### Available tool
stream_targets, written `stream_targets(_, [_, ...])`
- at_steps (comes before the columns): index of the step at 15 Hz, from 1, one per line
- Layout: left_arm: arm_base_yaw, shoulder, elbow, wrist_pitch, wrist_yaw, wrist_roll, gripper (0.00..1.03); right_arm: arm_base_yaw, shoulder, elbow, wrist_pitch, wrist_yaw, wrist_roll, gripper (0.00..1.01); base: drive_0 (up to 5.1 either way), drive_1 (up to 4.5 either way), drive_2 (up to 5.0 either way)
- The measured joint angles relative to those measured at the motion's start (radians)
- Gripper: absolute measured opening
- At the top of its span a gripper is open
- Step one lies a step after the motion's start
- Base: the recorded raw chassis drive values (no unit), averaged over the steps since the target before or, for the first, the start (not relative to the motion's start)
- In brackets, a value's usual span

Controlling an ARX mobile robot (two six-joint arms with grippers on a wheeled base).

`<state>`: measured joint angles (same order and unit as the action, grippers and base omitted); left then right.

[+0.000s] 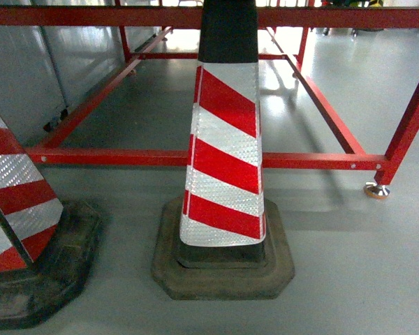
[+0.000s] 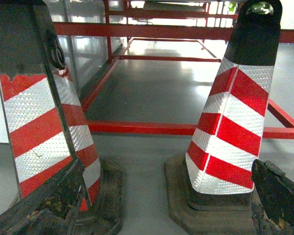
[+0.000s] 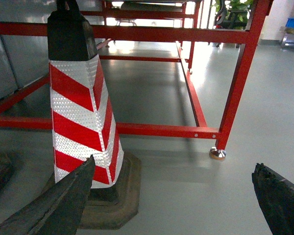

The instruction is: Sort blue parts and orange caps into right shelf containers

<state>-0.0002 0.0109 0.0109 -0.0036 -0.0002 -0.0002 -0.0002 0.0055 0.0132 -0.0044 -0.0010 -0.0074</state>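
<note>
1. My head camera looks down at a grey floor [image 1: 335,279], with a red-and-white striped cone [image 1: 225,160] standing upright dead centre on its dark octagonal base [image 1: 223,269].
2. A second striped cone [image 1: 17,209] stands at the left edge of that view, cut off by the frame, its own dark base near the centre cone's base but apart from it.
3. Behind both cones runs a red steel frame [image 1: 321,105] of low rails on the floor; one upright leg ends in a round metal foot [image 1: 377,190] at the right.
4. My left wrist view shows the same two cones from low down, the left one very close to the lens, the right one further over.
5. The left hand [image 2: 157,205] shows only as two worn black fingers [image 2: 44,208] at the bottom corners of that view, spread wide apart with nothing between them.
6. The right hand [image 3: 176,200] reads the same way in its wrist view: dark fingers [image 3: 59,205] at the lower left and lower right, set far apart and gripping nothing.
7. In the right wrist view the near finger overlaps the foot of the centre cone in the picture; I cannot tell whether it touches it.
8. A blue crate shows at the top right of the right wrist view, but no orange caps show in any of my three views, so I cannot place the caps from here.
9. At the top right of the right wrist view there is some green foliage [image 3: 232,12] beyond the frame.
</note>
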Motion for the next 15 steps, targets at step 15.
stream_targets(15, [0.0, 0.0, 0.0, -0.005, 0.0, 0.0, 0.98, 0.0, 0.0, 0.0, -0.003, 0.0, 0.0, 0.98, 0.0, 0.0, 0.0])
